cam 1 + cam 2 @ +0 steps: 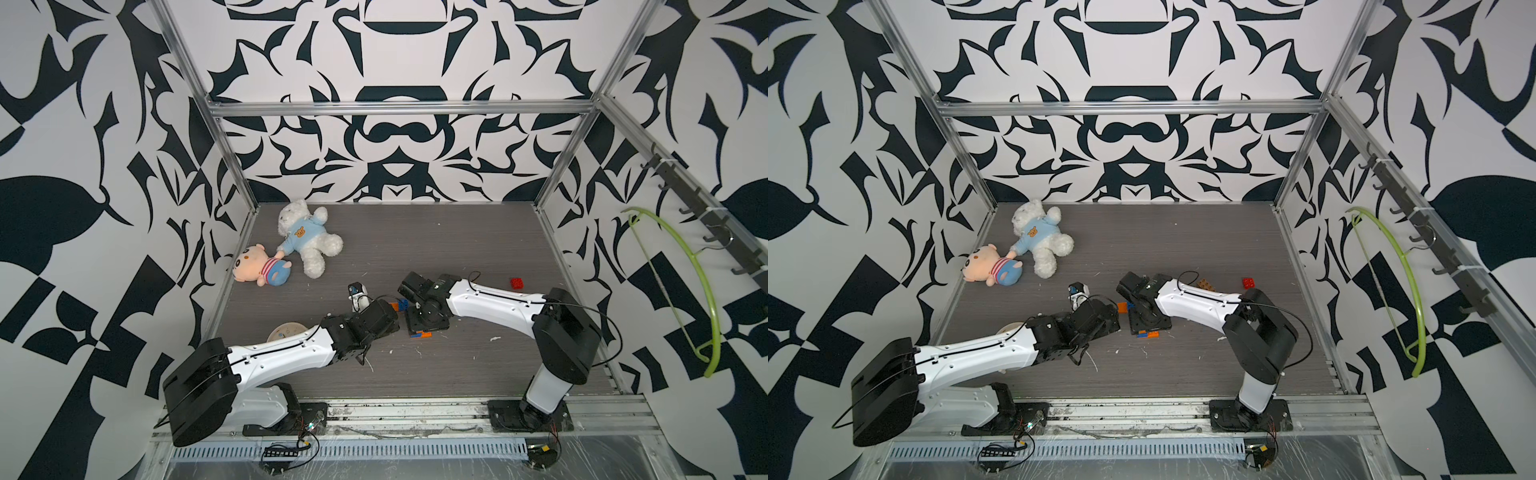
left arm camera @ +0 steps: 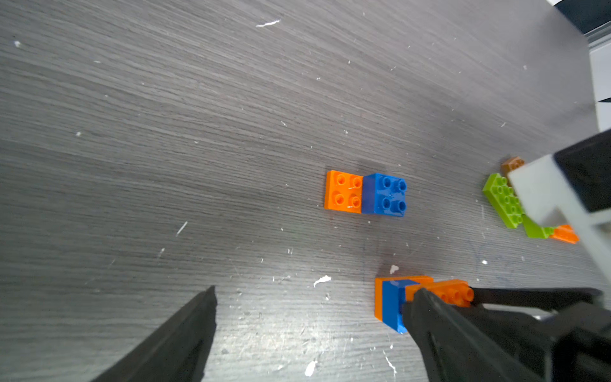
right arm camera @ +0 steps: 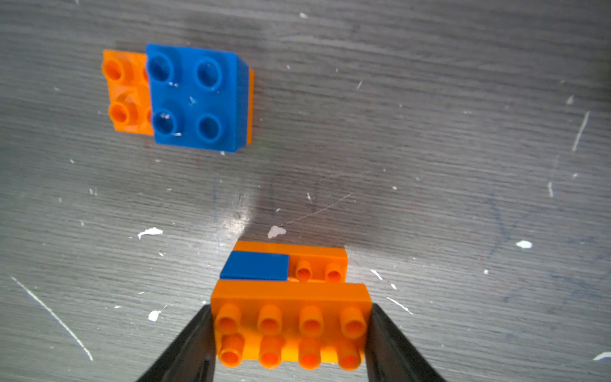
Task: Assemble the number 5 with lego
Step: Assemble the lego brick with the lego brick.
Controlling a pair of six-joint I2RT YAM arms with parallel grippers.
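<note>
The right claw [image 3: 291, 311] grasps an orange brick [image 3: 291, 330] by its ends, mid-table, at a blue-orange stack [image 3: 254, 269]; whether they touch, I cannot tell; a blue-orange pair [image 3: 198, 99] lies just farther and left; left claw [image 2: 314, 294] stands released, empty, beside them; red brick [image 1: 517, 283] well apart, right.

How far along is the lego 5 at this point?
Done: two small stacks sit apart, a blue square on orange and a blue-and-orange base. In hand: the right pincer grips a long orange brick at that base; the left pincer is open beside it. Remaining: joining the stacks; lime green brick and red brick lie loose. No 5 yet.
</note>
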